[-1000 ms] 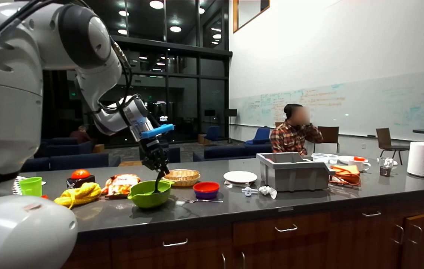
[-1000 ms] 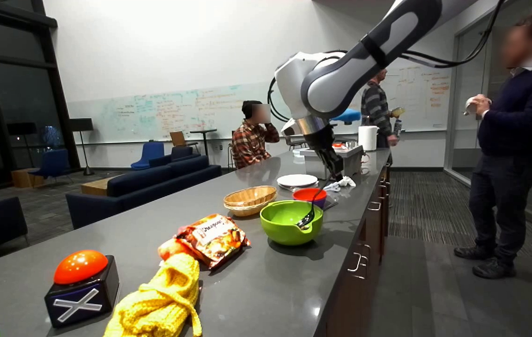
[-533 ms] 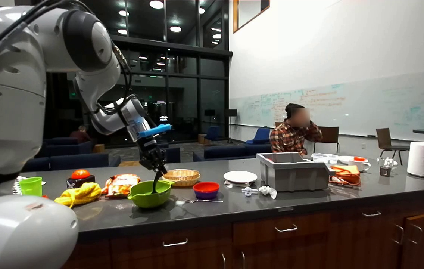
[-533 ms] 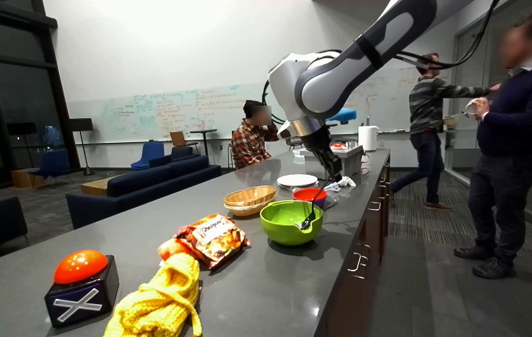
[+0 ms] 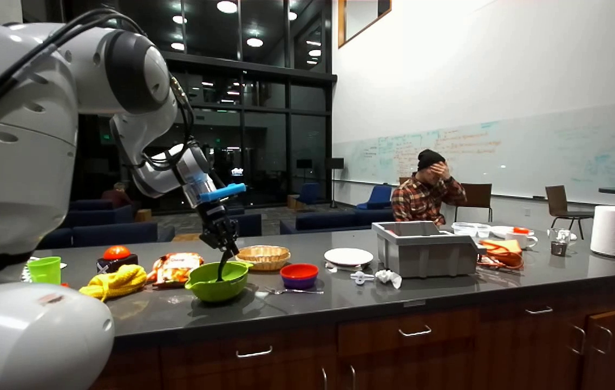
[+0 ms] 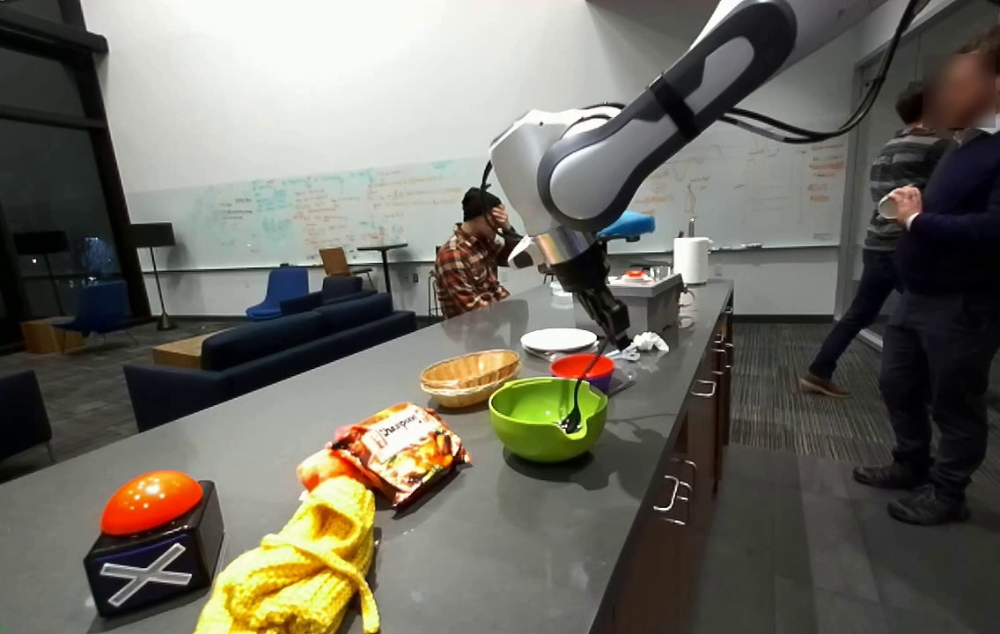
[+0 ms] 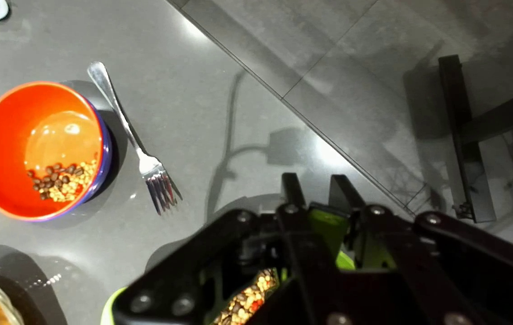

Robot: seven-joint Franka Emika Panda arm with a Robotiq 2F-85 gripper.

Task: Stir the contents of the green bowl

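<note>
The wide lime-green bowl (image 5: pixel 215 292) stands on the counter in both exterior views (image 6: pixel 544 442). In the wrist view, part of its rim (image 7: pixel 109 307) and its contents (image 7: pixel 256 295), brown, yellow and red bits, show below the gripper's linkage. My gripper (image 5: pixel 231 253) is above the bowl, tilted down, and is shut on a black spoon (image 5: pixel 222 267). The spoon (image 6: pixel 584 380) leans into the bowl with its head down inside, near the spout notch in an exterior view. In the wrist view a narrow gap shows between my gripper's tips (image 7: pixel 315 185); the spoon head is hidden there.
A red-and-purple bowl (image 7: pixel 1 149) with some bits and a fork (image 7: pixel 123 119) lie beside the green bowl. A wicker basket (image 6: pixel 465 379), snack bag (image 6: pixel 403 449), yellow knit bag (image 6: pixel 297 563), white plate (image 5: pixel 348 257) and grey bin (image 5: pixel 429 257) stand around. The counter's front edge is close.
My gripper and the spoon have shifted a little to the left in both exterior views, and the spoon head has moved within the bowl. The bowl stays put. A background person has walked right.
</note>
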